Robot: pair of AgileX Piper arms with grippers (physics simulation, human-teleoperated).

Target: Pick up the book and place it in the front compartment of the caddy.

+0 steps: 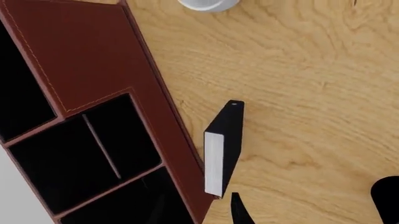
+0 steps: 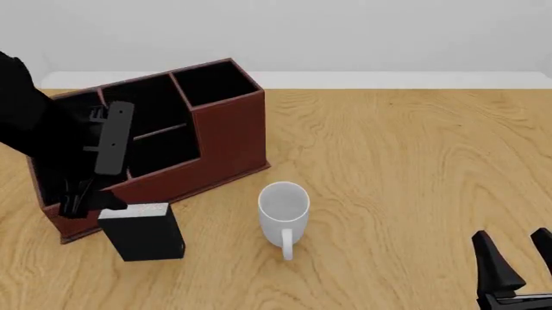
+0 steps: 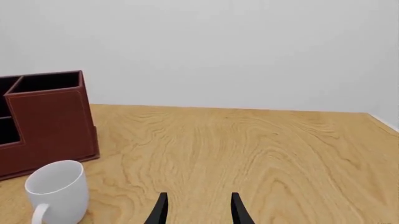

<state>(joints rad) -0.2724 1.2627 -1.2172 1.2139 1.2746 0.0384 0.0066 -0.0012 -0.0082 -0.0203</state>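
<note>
1. The caddy [image 2: 229,139] sits far left on the table [image 2: 405,168].
2. The book [image 2: 142,231] stands upright just before its front wall, under the left gripper [image 2: 82,197].
3. The left wrist view shows those fingers [image 1: 240,212] apart, holding nothing, the book beside one tip.
4. The right gripper [image 3: 198,210] is open and empty, well to the right of the mug [image 3: 56,189].

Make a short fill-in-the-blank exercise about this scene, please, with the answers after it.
1. The book stands on the table, not yet inside the ____.
2. The mug is ____ in colour.
3. The right gripper holds ____.

Answers: caddy; white; nothing
</note>
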